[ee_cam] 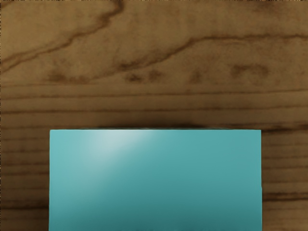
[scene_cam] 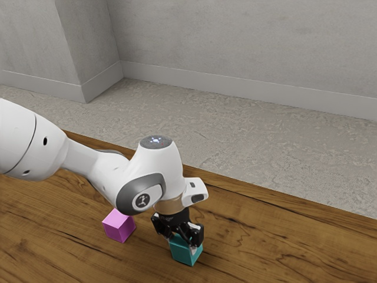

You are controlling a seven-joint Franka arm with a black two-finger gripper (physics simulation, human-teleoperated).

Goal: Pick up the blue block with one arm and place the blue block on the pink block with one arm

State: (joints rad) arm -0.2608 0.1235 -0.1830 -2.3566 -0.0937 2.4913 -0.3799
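Note:
The blue block (scene_cam: 187,253), teal in colour, rests on the wooden table (scene_cam: 283,247) near its front edge. My gripper (scene_cam: 184,234) is lowered straight over it, and its black fingers (scene_cam: 196,233) press the block's upper sides from two sides, so it is shut on the block. In the wrist view the blue block (ee_cam: 155,180) sits large right under my hand, with a thin shadow where it meets the wood. The pink block (scene_cam: 119,227) stands on the table a short way toward the exterior view's left of the blue block, partly behind my arm's forearm.
Bare wood grain (ee_cam: 154,57) lies beyond the block. The table's far edge (scene_cam: 277,194) runs diagonally behind my hand, with grey floor and walls past it. My white arm (scene_cam: 88,165) reaches in from the exterior view's left, above the pink block.

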